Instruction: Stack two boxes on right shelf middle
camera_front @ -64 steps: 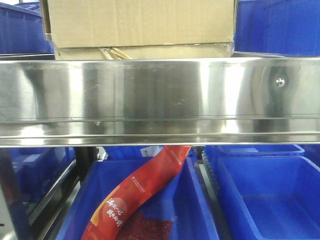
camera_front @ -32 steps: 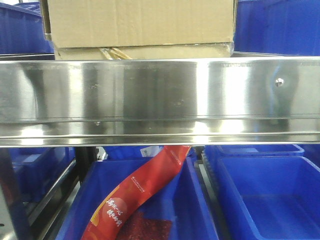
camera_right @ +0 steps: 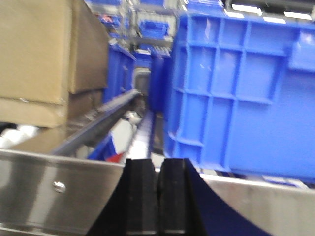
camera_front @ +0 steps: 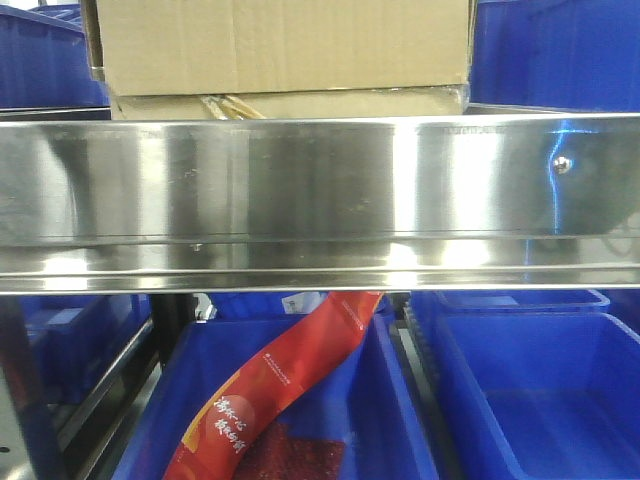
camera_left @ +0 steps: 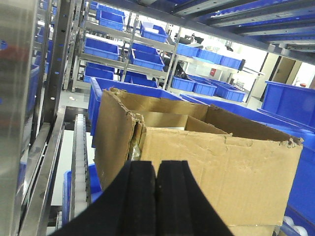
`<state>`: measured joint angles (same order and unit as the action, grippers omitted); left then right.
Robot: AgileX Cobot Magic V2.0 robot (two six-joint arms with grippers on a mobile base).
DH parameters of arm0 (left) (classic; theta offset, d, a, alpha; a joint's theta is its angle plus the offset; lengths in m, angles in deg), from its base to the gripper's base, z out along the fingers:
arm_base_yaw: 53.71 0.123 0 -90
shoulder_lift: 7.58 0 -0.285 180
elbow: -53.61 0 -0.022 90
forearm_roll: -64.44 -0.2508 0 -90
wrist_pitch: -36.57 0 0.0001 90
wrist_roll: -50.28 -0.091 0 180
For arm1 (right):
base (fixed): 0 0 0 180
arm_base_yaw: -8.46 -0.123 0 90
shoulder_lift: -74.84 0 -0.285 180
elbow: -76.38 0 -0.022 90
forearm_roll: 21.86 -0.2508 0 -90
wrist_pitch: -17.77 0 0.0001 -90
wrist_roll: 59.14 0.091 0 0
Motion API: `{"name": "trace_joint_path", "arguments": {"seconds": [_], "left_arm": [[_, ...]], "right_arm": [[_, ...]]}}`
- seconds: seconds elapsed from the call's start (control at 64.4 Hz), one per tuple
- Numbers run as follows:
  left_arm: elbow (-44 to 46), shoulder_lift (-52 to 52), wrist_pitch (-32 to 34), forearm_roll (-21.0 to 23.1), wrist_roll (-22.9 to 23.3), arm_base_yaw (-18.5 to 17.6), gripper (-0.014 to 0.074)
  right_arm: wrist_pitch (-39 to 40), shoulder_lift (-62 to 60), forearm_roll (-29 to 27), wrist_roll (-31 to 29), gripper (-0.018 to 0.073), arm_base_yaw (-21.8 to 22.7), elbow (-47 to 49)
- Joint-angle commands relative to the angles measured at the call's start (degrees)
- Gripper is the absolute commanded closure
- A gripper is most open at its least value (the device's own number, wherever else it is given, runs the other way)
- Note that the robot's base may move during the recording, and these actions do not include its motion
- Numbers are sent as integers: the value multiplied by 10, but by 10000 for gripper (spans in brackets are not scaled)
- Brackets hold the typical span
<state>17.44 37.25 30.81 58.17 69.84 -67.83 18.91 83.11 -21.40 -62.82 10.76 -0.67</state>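
Note:
Two cardboard boxes stand stacked on the steel shelf. The upper box [camera_front: 280, 40] rests on the lower box [camera_front: 290, 102]. In the left wrist view the upper box [camera_left: 216, 157] has torn open flaps and fills the lower middle and right of the frame just beyond my left gripper [camera_left: 156, 169], which is shut and empty. In the right wrist view the stack shows at the left, upper box [camera_right: 39, 49] on lower box [camera_right: 29, 110]. My right gripper [camera_right: 158, 167] is shut and empty, in front of the shelf's front rail [camera_right: 59, 196]. Neither gripper shows in the front view.
The shelf's broad steel front rail [camera_front: 320, 200] crosses the front view. A blue bin [camera_right: 241, 93] stands right of the stack. Below the shelf are blue bins [camera_front: 540, 400], one holding a red packet [camera_front: 290, 380]. More racks with blue bins [camera_left: 147, 59] stand behind.
The boxes have not moved. A blue glint and a dark reflection have appeared at the right end of the steel rail.

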Motion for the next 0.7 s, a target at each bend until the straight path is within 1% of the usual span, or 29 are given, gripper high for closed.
{"name": "trace_joint_path", "arguments": {"seconds": [0.0, 0.28, 0.373, 0.683], "left_arm": [[0, -3, 12, 1, -1, 1, 708], [0, -3, 12, 1, -1, 1, 708], [0, -3, 12, 1, -1, 1, 708], [0, -3, 12, 1, -1, 1, 708]], "right_arm": [[2, -5, -5, -2, 720, -10, -2], [-7, -5, -10, -1, 720, -10, -2], [-7, -5, -11, 13, 720, -10, -2], [-7, -5, -11, 13, 720, -10, -2]]}}
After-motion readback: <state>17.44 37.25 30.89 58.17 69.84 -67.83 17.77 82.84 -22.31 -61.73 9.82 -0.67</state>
